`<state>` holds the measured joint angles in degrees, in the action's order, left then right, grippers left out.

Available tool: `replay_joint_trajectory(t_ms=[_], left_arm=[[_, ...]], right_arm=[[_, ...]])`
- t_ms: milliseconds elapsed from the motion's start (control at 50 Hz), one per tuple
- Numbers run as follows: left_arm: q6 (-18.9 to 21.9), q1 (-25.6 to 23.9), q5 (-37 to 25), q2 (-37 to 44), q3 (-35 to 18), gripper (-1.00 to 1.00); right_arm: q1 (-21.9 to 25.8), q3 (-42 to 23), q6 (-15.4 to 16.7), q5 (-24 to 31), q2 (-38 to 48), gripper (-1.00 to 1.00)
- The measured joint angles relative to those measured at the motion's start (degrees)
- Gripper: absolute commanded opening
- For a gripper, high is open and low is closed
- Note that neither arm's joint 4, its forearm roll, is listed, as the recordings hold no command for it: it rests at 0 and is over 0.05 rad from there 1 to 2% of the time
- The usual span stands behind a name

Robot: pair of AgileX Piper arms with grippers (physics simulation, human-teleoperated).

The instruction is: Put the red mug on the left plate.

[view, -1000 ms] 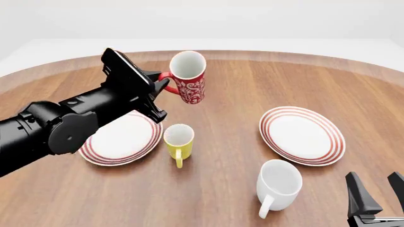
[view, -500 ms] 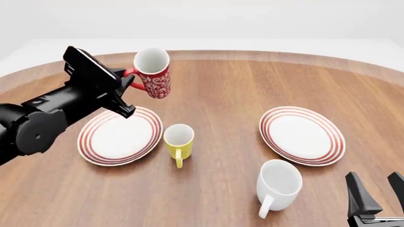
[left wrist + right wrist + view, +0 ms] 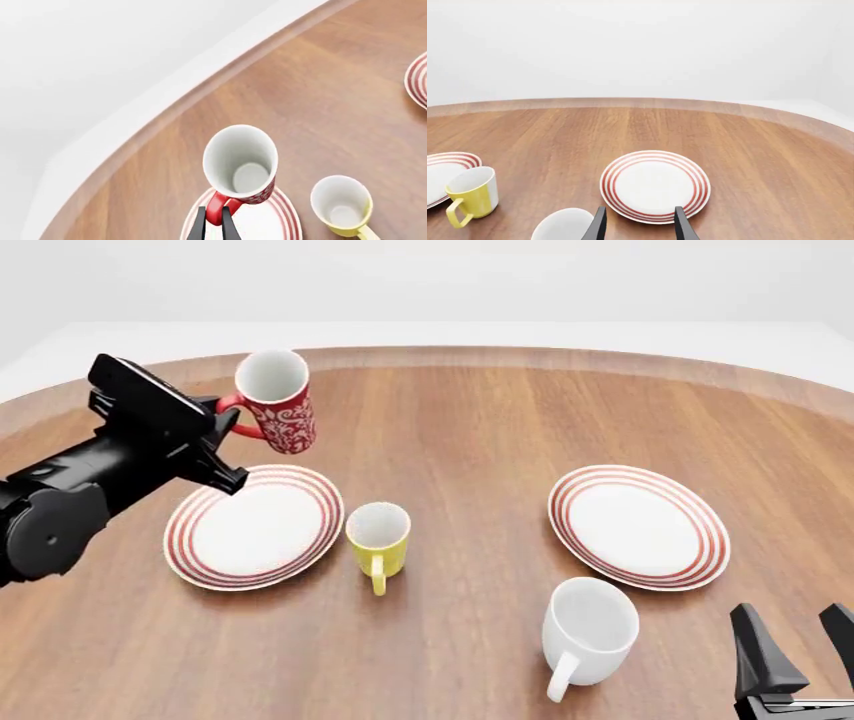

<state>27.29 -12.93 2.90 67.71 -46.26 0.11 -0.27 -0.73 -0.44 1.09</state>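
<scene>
Above the far edge of the left plate (image 3: 251,523), the red mug (image 3: 276,401) hung off the table (image 3: 481,440), pinched by its handle in the left gripper (image 3: 220,423), fingers clamped on the red loop. Versus the earlier front frames, arm and mug had tracked left: from beyond the yellow mug (image 3: 378,537) to over the plate's far rim, same height roughly. Mug's long axis was near upright, tipped so the white mouth faced up and toward the camera, base angled away; handle pointed left into the gripper. Left wrist view confirmed it: mug (image 3: 240,164) straight ahead of the fingers, plate (image 3: 273,222) under it. Right gripper (image 3: 795,660) sat parked low at the near right edge, fingers apart, holding nothing; other plate (image 3: 639,525) and white mug (image 3: 589,630) unchanged.
</scene>
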Motion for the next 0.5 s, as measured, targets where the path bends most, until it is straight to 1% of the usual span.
replay_joint_trajectory(t_ms=[500], left_arm=[[-2.9, 5.7, 4.8, 1.0, 5.1, -1.0]], right_arm=[[0.0, 0.0, 0.0, 0.0, 0.0, 1.0]])
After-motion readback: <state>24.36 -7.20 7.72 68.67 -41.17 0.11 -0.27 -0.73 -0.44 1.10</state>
